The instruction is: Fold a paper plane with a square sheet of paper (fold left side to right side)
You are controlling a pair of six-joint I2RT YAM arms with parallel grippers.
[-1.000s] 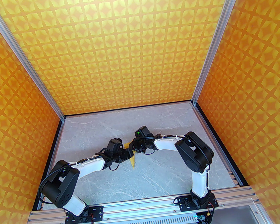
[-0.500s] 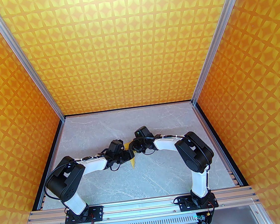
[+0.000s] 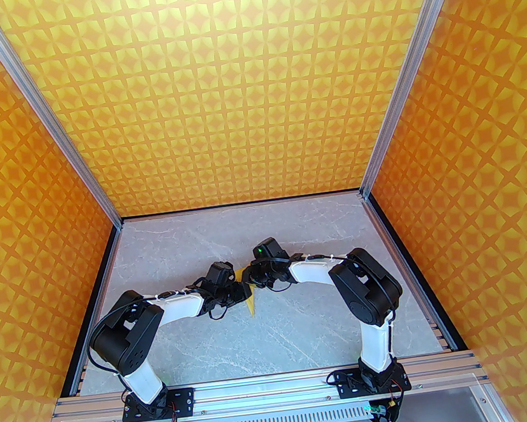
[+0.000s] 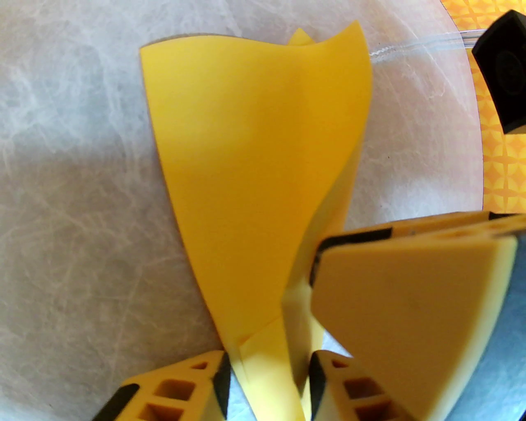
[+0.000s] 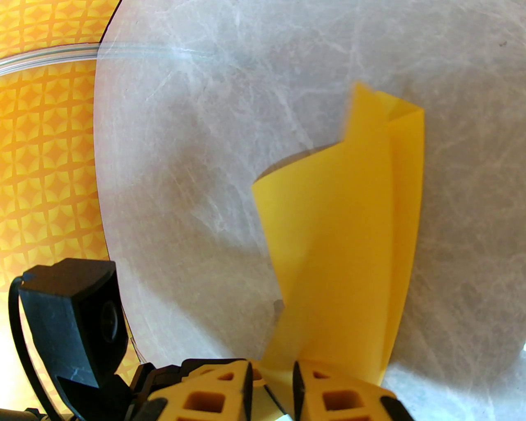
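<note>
paper plane [image 3: 250,305] sits mid-table [image 3: 306,337], long axis running far edge to near edge, point toward the near edge, left flap lifted. right gripper [image 5: 271,382] is clamped on it. left gripper [image 4: 267,386] straddles the narrow end from the left-edge side — can't tell if it's pinching. Fold needs to swing rightward.

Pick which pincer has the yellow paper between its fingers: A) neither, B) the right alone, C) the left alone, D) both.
D: the yellow paper runs down between the two fingers of the left pincer in its wrist view, and likewise between those of the right pincer in its own.
</note>
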